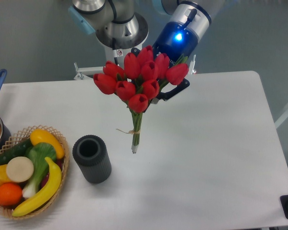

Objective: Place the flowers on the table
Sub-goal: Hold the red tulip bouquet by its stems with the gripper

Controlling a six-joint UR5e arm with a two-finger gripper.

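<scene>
Camera view shows the gripper [169, 87] mostly hidden behind the flowers [140, 76], so whether its black fingers actually clamp the bunch can't be told for sure; the bunch hangs off the table [216, 143], heads tucked against the gripper and stems trailing down and toward the camera from it, which suggests it is held near the heads. The stem tips point at bare tabletop below and in front of the gripper, w/ the string tie just above them. Main risk, as a judgement: the grip looks to sit high on the bunch, so the stems can swing or slide out if the arm tilts or lowers fast, and the heads could get crushed. Second risk: the dark cylinder vase [91, 158] stands near, below and to the side of the stem tips, so a drifting descent could knock it over. The fruit basket [26, 170] sits farther out on that same side, prob. safe.
</scene>
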